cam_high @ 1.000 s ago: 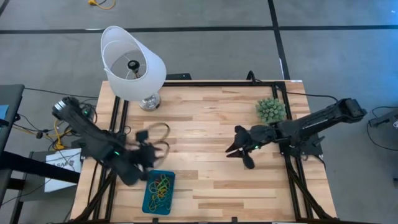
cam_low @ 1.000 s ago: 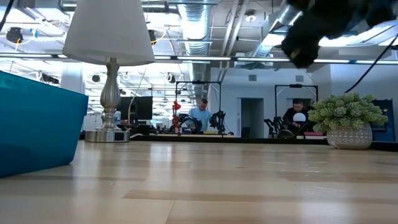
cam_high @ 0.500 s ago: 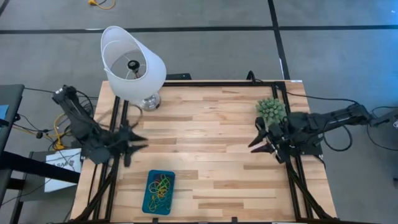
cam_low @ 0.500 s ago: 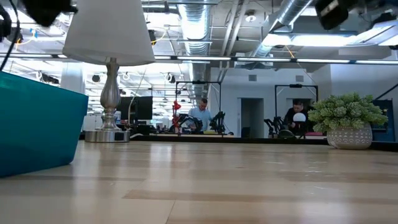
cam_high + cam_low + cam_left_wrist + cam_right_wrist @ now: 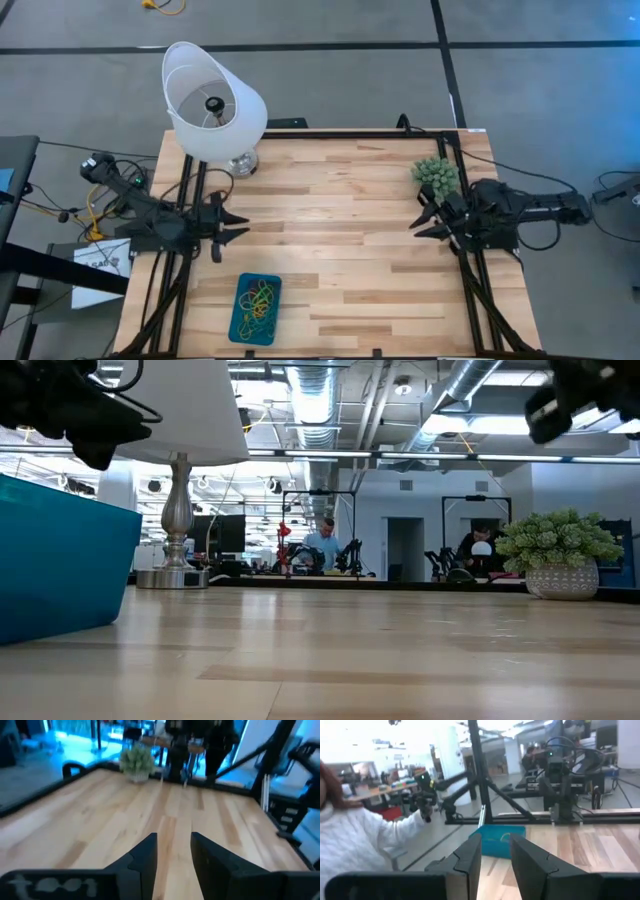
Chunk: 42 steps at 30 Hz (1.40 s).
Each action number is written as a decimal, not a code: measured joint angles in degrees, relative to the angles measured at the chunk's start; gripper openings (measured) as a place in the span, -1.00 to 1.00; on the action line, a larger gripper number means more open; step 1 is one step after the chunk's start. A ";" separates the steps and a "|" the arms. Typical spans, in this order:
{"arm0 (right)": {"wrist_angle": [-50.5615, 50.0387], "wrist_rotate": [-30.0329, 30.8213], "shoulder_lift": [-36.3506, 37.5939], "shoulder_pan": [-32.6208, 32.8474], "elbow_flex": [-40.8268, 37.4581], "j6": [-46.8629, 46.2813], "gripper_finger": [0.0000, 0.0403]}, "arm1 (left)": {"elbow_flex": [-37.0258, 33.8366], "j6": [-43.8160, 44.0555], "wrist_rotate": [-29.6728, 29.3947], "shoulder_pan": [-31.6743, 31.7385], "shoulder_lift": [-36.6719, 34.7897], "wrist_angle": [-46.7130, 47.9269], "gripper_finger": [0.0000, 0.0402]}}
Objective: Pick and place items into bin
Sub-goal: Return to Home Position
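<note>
The left hand hangs just inside the counter's left edge, about midway along it, pointing inward across the wood. Its two fingers stand partly spread with a clear gap between them. They grip nothing and touch nothing; only bare planks show through the gap.

The right hand sits across from it at the right edge, just beside the spiky green plant and pointing back toward the middle. Its fingers are likewise released, parted by a moderate gap, and empty.

The teal bin rests on the counter close to the corner where the left edge meets the edge opposite the lamp, well apart from both hands. Inside it lies a tangle of rubber bands, with yellow, green and red loops showing.

In the right wrist view, a person's white sleeve appears in the room beyond the counter.
</note>
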<state>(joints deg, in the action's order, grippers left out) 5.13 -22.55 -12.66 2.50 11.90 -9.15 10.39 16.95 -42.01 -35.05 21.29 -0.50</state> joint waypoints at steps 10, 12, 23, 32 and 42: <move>1.65 -0.90 12.47 -3.81 -10.26 -4.43 -0.53 | -8.21 -6.81 4.78 5.15 -17.22 -0.67 -0.47; 1.74 -1.74 12.45 -4.06 -11.03 -4.47 -0.53 | -8.91 -8.78 5.74 5.68 -19.93 -2.53 -0.47; -1.04 -1.09 11.55 -4.50 -11.49 1.52 -0.53 | -9.53 -17.40 8.92 5.90 -20.69 -4.04 -0.47; -1.26 -0.98 11.40 -4.52 -11.52 1.56 -0.53 | -9.48 -19.52 8.56 5.90 -20.36 -3.76 -0.47; -1.23 -0.98 11.40 -4.52 -11.54 1.60 -0.53 | -9.48 -19.40 8.52 5.90 -20.36 -3.65 -0.47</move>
<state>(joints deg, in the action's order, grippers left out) 3.90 -23.53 -1.26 -2.02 0.36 -7.55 0.91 -2.45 -33.50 -29.15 0.93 -4.14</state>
